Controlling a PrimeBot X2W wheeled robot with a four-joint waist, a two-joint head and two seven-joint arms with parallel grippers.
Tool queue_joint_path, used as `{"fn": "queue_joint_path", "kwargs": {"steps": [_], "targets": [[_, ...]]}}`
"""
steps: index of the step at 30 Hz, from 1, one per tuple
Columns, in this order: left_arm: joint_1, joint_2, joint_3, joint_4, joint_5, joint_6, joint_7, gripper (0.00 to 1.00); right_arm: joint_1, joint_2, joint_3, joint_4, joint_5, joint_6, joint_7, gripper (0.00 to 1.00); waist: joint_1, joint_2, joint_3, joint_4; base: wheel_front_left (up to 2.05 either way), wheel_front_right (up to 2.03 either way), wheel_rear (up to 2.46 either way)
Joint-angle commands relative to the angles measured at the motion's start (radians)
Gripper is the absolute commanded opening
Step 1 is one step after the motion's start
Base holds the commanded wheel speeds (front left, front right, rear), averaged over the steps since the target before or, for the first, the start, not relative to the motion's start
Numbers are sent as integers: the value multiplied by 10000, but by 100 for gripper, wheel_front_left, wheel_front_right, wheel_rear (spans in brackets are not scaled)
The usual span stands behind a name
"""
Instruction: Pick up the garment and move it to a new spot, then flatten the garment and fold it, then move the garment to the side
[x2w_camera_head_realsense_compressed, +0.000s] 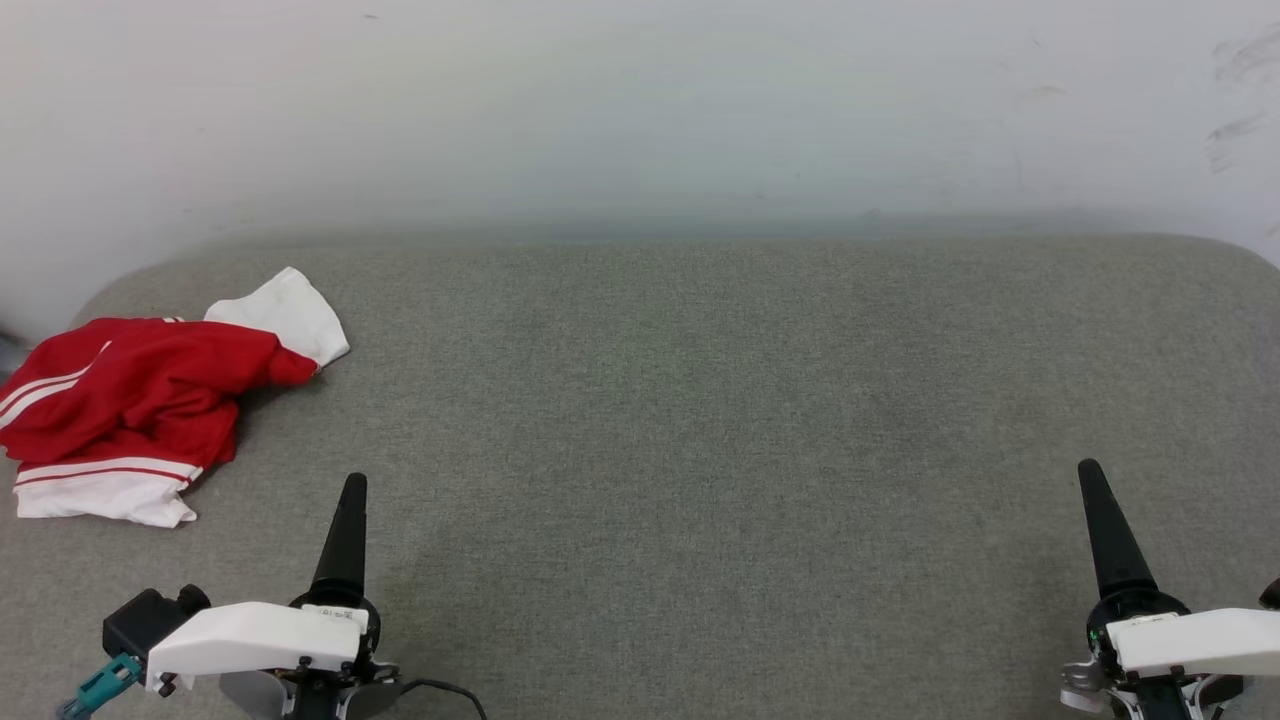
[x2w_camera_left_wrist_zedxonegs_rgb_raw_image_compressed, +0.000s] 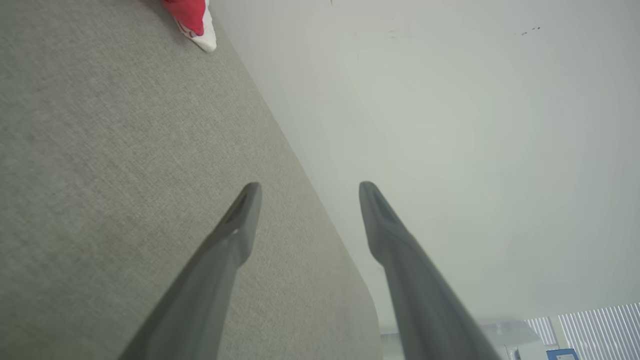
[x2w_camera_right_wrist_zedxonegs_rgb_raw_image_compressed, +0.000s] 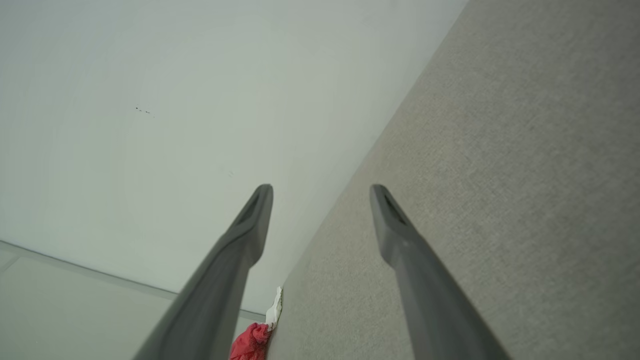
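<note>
The garment (x2w_camera_head_realsense_compressed: 140, 400), a red T-shirt with white sleeves and striped trim, lies crumpled at the far left of the grey table (x2w_camera_head_realsense_compressed: 700, 420), partly cut off by the frame edge. A corner of the garment (x2w_camera_left_wrist_zedxonegs_rgb_raw_image_compressed: 192, 20) peeks in at the top of the left wrist view, and a small bit of the garment (x2w_camera_right_wrist_zedxonegs_rgb_raw_image_compressed: 252, 340) shows low in the right wrist view. My left gripper (x2w_camera_head_realsense_compressed: 352, 485) hovers at the lower left, right of the shirt and apart from it; its fingers (x2w_camera_left_wrist_zedxonegs_rgb_raw_image_compressed: 240, 220) stand open with nothing between them. At the lower right, my right gripper (x2w_camera_head_realsense_compressed: 1090, 470) is open too, fingers (x2w_camera_right_wrist_zedxonegs_rgb_raw_image_compressed: 395, 225) spread over bare table.
A pale wall (x2w_camera_head_realsense_compressed: 640, 110) rises directly behind the table's rounded back edge. Window blinds (x2w_camera_left_wrist_zedxonegs_rgb_raw_image_compressed: 600, 325) and some furniture show in a corner of the left wrist view.
</note>
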Motion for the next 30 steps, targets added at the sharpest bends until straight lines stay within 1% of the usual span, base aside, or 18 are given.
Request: {"fn": "queue_joint_path", "kwargs": {"steps": [1,11,21,30], "targets": [[-74,22,-36,-256,313,64,-81,100,-68,-14,9,-265,-325,0,-73,100,0,0,0,1,0,0,0],[46,27,-347,-682,2347,691,-462,100,115,-14,308,-782,-2623,0,-461,100,0,0,6,6,0,0,0],[146,34,-656,-881,4224,1048,-806,100,310,-15,505,-885,-4452,0,-806,100,0,0,14,22,0,0,0],[245,182,-1046,-1010,5596,1340,-1091,100,488,-15,601,-888,-5792,0,-1091,100,0,0,-1,37,0,0,0]]}}
